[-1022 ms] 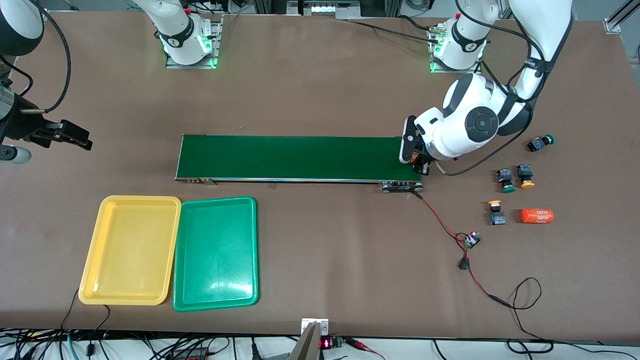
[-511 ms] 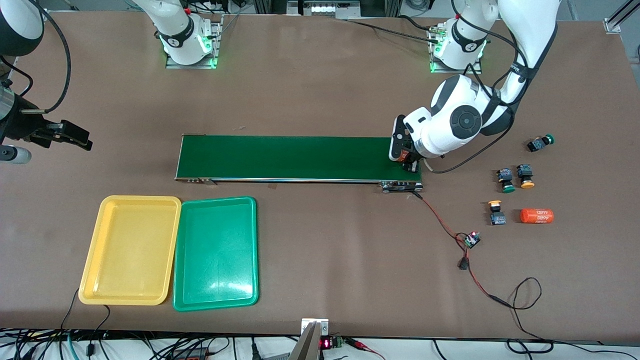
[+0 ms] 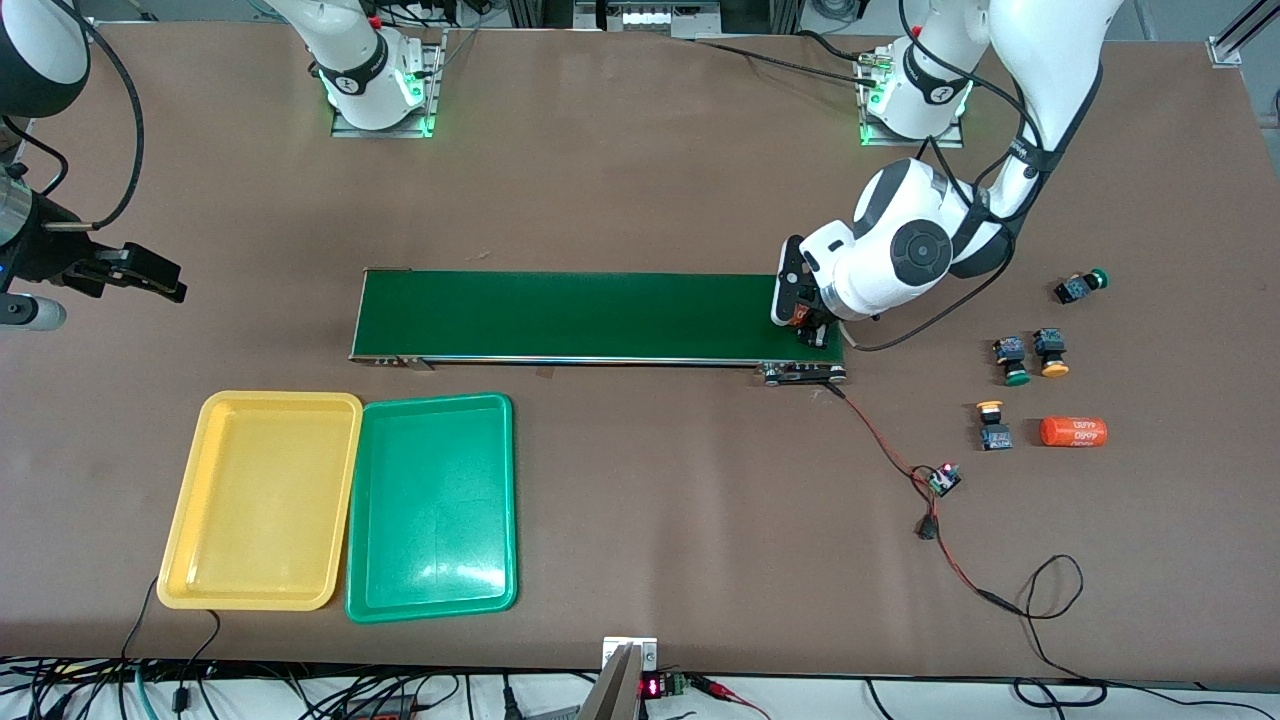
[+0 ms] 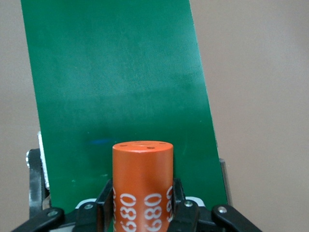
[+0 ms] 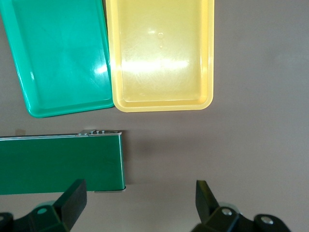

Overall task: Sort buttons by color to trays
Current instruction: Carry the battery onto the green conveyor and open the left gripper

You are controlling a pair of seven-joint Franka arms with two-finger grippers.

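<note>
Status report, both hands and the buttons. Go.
Left hand shut on orange cylinder over the conveyor belt. Right hand open, waiting. Four buttons on table, both trays hold nothing.

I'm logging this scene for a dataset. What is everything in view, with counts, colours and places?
buttons: four; green-capped and, orange-capped and; on the table toward the left arm's end.
trays: two; yellow, green; side by side, nearer the camera than the belt.
conveyor belt: one, dark green, mid-table.
orange cylinders: two; one lying beside the buttons, one held.
left pincer: shut on a cylinder over the belt's end.
right pincer: open, waiting.
</note>
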